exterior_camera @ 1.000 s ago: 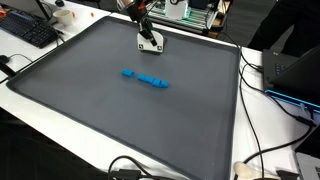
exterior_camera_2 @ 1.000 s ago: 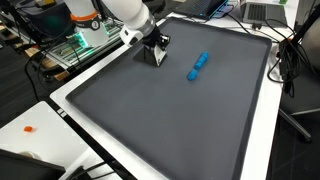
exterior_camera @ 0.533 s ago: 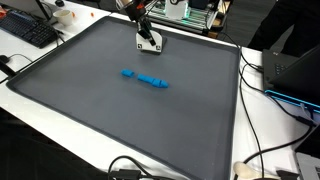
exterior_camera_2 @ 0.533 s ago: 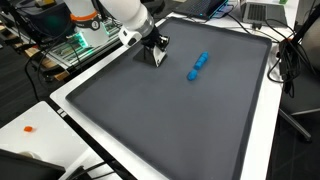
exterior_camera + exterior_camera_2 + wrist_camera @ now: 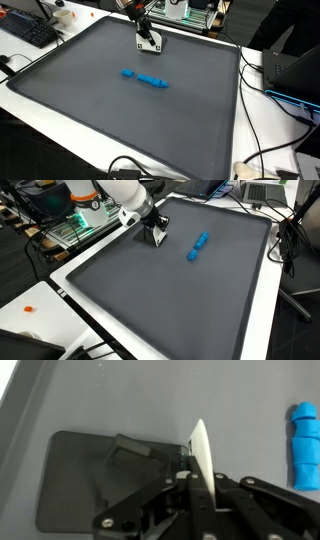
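Note:
My gripper (image 5: 148,36) is low over the far edge of a dark grey mat (image 5: 100,110), also seen in the other exterior view (image 5: 154,230). It is shut on a thin white card (image 5: 203,455) that stands edge-on between the jaws. The card's white lower end shows in both exterior views (image 5: 151,45) (image 5: 158,239) and touches or nearly touches the mat. A blue roll cut into pieces lies near the mat's middle, apart from the gripper. It also shows in an exterior view (image 5: 198,246) and at the right edge of the wrist view (image 5: 305,440).
The mat (image 5: 180,300) lies on a white table. A black keyboard (image 5: 30,30) lies off one corner. A laptop (image 5: 295,70) and black cables (image 5: 270,150) lie along one side. A small orange piece (image 5: 30,308) lies on the white border.

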Tool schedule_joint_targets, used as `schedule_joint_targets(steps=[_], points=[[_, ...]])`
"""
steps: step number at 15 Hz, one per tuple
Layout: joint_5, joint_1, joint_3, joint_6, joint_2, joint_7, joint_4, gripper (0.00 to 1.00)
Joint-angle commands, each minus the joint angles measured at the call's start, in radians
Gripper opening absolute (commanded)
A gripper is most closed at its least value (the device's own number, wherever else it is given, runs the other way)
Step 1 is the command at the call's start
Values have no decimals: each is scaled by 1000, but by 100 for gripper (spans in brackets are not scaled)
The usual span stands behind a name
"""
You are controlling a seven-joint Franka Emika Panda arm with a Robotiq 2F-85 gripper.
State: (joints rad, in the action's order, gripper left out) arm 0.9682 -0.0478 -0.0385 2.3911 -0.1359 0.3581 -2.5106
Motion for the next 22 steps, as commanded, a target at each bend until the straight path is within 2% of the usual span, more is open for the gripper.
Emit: schedule_joint_targets(steps=[1, 12, 22], points=[[14, -1, -11, -13, 19, 16, -20, 1], [8, -2, -20, -28, 7, 34, -20, 1], [37, 2, -10, -9, -18, -10, -4, 1]])
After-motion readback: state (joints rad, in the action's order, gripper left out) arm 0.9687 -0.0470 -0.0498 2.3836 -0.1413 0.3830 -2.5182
